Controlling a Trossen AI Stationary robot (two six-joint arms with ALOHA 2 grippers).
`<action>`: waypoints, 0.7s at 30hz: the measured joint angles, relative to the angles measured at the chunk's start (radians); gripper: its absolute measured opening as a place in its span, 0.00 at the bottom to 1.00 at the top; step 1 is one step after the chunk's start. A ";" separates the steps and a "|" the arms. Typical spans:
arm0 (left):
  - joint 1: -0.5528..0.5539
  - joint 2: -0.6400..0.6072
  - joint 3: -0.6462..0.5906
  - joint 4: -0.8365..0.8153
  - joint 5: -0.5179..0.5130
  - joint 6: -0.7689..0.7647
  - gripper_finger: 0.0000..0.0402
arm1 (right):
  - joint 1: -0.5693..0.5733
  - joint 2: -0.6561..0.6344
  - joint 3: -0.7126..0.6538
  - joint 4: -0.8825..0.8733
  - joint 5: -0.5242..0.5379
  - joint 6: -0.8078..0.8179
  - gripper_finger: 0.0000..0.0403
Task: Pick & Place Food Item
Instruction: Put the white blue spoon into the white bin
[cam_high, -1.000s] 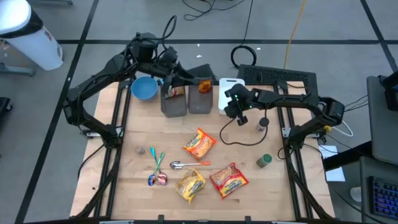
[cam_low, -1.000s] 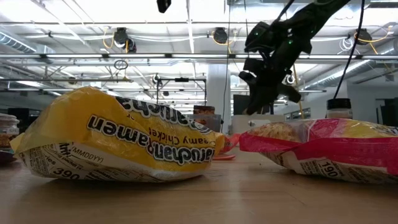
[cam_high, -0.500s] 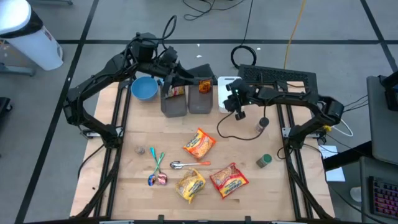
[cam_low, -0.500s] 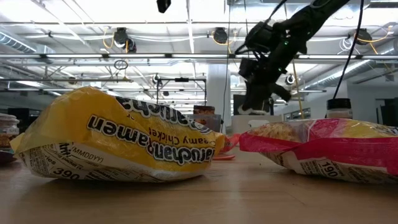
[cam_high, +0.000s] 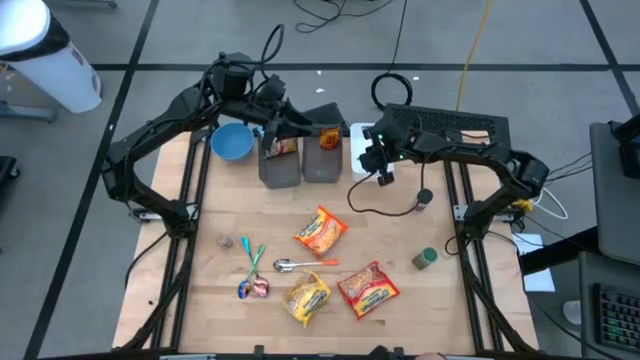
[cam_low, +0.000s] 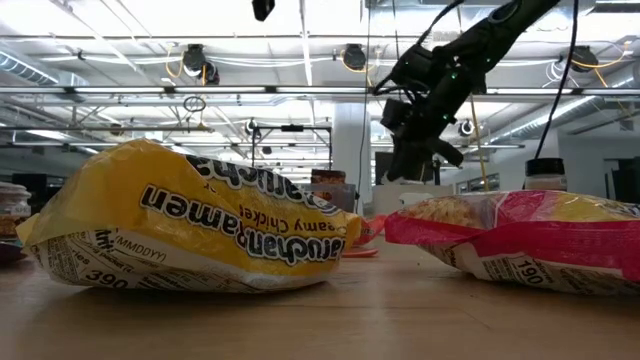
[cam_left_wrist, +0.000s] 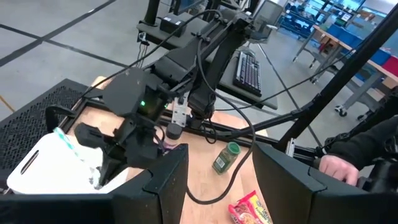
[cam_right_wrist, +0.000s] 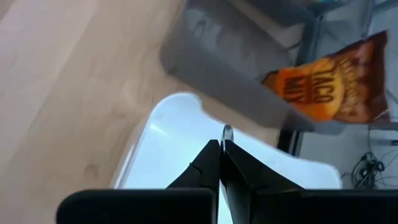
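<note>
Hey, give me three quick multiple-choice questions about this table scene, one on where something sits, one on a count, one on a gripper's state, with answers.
1. Where is the blue bowl?
A. far left corner by the gray bins
B. beside the spoon
C. on the white tray

2. How many ramen packets lie on the table?
A. one
B. three
C. five

3. The right gripper is:
A. shut, holding a thin utensil
B. open wide
C. holding a jar

Answers: 1 A, it sits next to the bins. 2 B, orange, yellow, red. 3 A, right wrist view shows fingers together over the white tray.
</note>
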 joint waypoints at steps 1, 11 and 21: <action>0.000 0.000 0.000 0.000 -0.001 0.000 0.46 | 0.000 0.001 -0.001 -0.003 -0.001 -0.002 0.00; 0.000 0.002 0.000 0.002 -0.007 0.000 0.46 | 0.012 0.039 0.002 0.019 -0.027 -0.003 0.00; 0.000 0.002 0.000 0.000 -0.008 -0.010 0.46 | 0.025 0.128 0.000 0.022 0.026 0.003 0.00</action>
